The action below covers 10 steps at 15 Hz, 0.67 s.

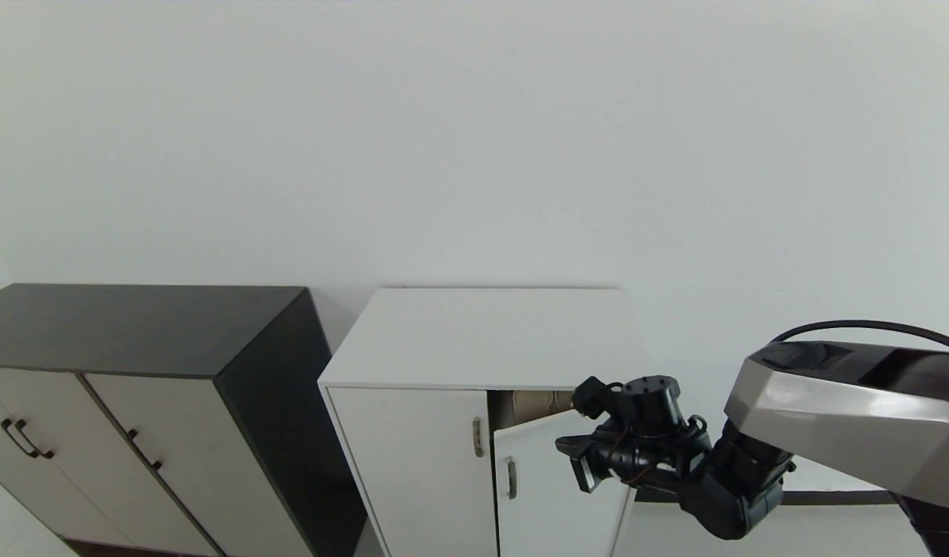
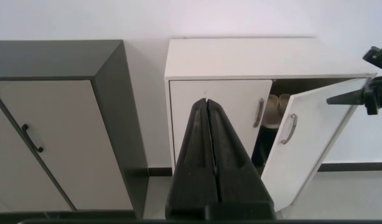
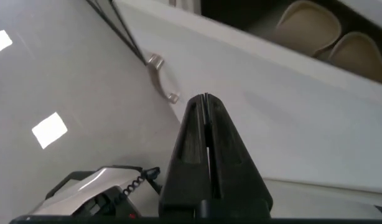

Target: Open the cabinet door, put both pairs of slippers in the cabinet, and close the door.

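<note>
Now, at the head view's lower right, the right gripper (image 1: 576, 458) hangs by the top edge of the ajar door (image 1: 551, 495) of the white cabinet (image 1: 474, 333). The left wrist shows the left gripper (image 2: 207, 124), jaws together, facing slippers (image 2: 277, 109) inside. The right wrist shows jaws together near that door, where a glancing push could skid off, leaving it ajar.

Beige slippers (image 3: 309, 25) inside the half-open white cabinet (image 1: 482, 333)

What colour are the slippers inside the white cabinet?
The slippers are beige, clearest in the right wrist view.
</note>
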{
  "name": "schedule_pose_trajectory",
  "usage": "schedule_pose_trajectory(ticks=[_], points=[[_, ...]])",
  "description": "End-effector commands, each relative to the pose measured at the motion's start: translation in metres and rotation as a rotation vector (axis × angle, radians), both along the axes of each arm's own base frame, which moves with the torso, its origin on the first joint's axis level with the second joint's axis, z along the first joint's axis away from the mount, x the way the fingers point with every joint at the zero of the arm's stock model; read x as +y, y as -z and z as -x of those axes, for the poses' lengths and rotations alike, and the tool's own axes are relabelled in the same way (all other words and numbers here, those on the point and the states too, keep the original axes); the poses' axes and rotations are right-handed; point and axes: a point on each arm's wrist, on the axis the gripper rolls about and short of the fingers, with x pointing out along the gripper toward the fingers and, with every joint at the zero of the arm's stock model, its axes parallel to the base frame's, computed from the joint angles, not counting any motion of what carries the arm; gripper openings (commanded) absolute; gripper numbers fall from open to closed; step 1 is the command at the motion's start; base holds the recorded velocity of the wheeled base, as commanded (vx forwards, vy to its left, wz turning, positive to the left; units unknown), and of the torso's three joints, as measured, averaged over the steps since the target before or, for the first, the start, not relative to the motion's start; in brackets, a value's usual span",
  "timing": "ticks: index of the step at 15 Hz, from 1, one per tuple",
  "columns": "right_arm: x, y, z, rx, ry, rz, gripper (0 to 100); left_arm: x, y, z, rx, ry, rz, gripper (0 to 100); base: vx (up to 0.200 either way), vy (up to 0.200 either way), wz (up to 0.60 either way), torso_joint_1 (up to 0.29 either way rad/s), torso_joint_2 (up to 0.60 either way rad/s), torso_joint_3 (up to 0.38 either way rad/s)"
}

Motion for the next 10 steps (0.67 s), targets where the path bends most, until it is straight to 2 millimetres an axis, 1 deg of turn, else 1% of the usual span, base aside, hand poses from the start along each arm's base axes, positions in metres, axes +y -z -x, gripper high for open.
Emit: schedule_pose_trajectory(ticks=[1,5,8,10], points=[[0.004,0.005,-0.009,-0.002,0.026,0.012,0,0.000,0.000,0.000,0.000,0.000,0.000,0,0.000,0.000,0.00,0.000,0.00,0.000],[0.009,0.009,-0.022,-0.009,0.063,0.002,0,0.000,0.000,0.000,0.000,0.000,0.000,0,0.000,0.000,0.00,0.000,0.00,0.000],[0.004,0.014,-0.035,-0.017,0.125,0.021,0,0.000,0.000,0.000,0.000,0.000,0.000,0,0.000,0.000,0.00,0.000,0.00,0.000],[-0.002,0.016,-0.039,-0.015,0.143,0.024,0,0.000,0.000,0.000,0.002,0.000,0.000,0,0.000,0.000,0.00,0.000,0.00,0.000]])
